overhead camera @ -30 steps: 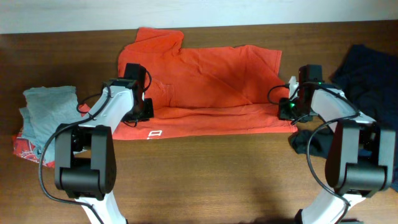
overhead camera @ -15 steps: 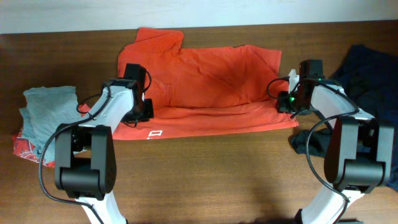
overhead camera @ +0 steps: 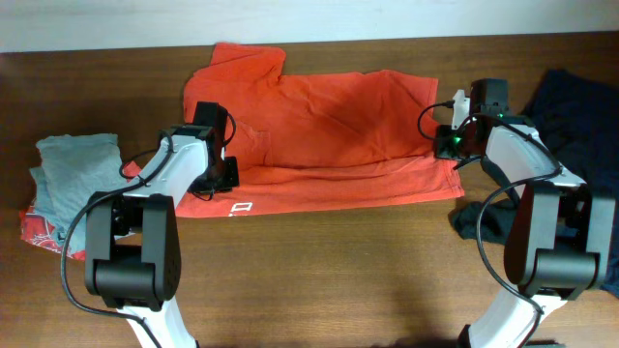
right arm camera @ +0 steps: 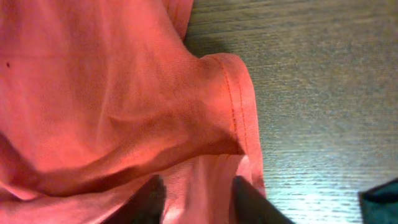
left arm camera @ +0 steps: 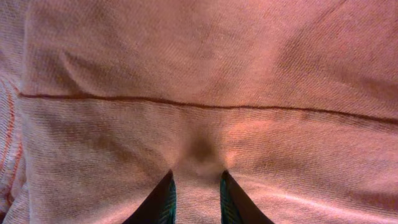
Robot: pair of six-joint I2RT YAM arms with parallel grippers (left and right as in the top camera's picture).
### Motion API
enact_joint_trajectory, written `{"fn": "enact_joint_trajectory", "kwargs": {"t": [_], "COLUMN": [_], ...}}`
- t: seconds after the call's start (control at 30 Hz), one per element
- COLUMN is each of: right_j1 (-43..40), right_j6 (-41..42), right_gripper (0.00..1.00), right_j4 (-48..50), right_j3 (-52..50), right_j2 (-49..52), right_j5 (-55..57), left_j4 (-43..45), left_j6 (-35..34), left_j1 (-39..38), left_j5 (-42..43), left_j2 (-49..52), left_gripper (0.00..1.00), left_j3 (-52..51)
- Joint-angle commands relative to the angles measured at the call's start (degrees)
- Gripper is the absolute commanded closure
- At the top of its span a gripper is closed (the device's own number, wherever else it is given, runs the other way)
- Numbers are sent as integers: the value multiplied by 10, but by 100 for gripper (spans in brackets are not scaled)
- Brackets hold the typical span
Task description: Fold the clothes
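Observation:
An orange shirt [overhead camera: 329, 135] lies spread across the far middle of the wooden table, its lower part folded up along a long hem. My left gripper [overhead camera: 224, 172] is at the shirt's left side. In the left wrist view the gripper [left arm camera: 196, 199] has its fingers part open over the orange cloth [left arm camera: 199, 112]. My right gripper [overhead camera: 447, 145] is at the shirt's right edge. In the right wrist view the gripper [right arm camera: 199, 199] has its fingers part open at the orange cloth [right arm camera: 124, 93] by the stitched hem.
A grey folded garment [overhead camera: 73, 172] lies on a red patterned cloth [overhead camera: 37, 232] at the left edge. Dark navy clothes [overhead camera: 571, 111] are piled at the right, with a dark piece [overhead camera: 474, 222] beside the right arm's base. Bare wood [overhead camera: 319, 280] runs along the front.
My right gripper has moved toward the far side. My left gripper has stayed in place.

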Motion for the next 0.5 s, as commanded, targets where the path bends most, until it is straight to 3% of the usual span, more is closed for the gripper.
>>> {"fn": "enact_joint_trajectory", "kwargs": {"t": [0.0, 0.1, 0.2, 0.3, 0.37, 0.47], "right_j1": [1, 0, -15, -27, -29, -29], "right_j6": [10, 44, 213, 288, 297, 270], "right_gripper": [96, 96, 96, 92, 66, 59], "right_j4": [2, 17, 47, 57, 59, 57], "right_j3": [11, 11, 11, 11, 11, 11], "right_j2": [4, 4, 4, 5, 5, 5], "right_j5": [-5, 7, 81, 78, 66, 54], "left_j4": [-1, -1, -1, -2, -3, -3], "left_j6": [2, 2, 3, 3, 3, 3], "left_j1": [0, 0, 0, 0, 0, 0], "left_j5": [-8, -8, -9, -8, -9, -9], "left_j2": [6, 6, 6, 6, 6, 6], "left_gripper": [76, 76, 75, 76, 76, 75], "left_j3": [-5, -5, -5, -5, -5, -5]}}
